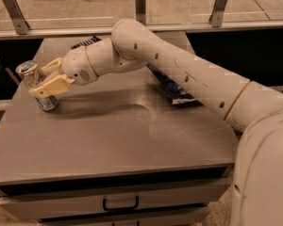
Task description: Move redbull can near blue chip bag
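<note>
The redbull can [31, 74], slim and silver with a shiny top, stands upright near the table's left edge. My gripper [38, 80] is at the can, with one cream finger [49, 86] across its front and the other behind it, closing on its middle. The blue chip bag [173, 88], dark navy with white edges, lies flat right of the table's centre, far from the can. My arm [179, 69] crosses over it and hides much of it.
A dark flat ribbed thing [85, 44] shows at the back of the grey table [113, 140] behind my wrist; I cannot tell what it is. A glass rail with metal posts [140, 4] runs along the back. A drawer handle [120, 205] is below the front edge.
</note>
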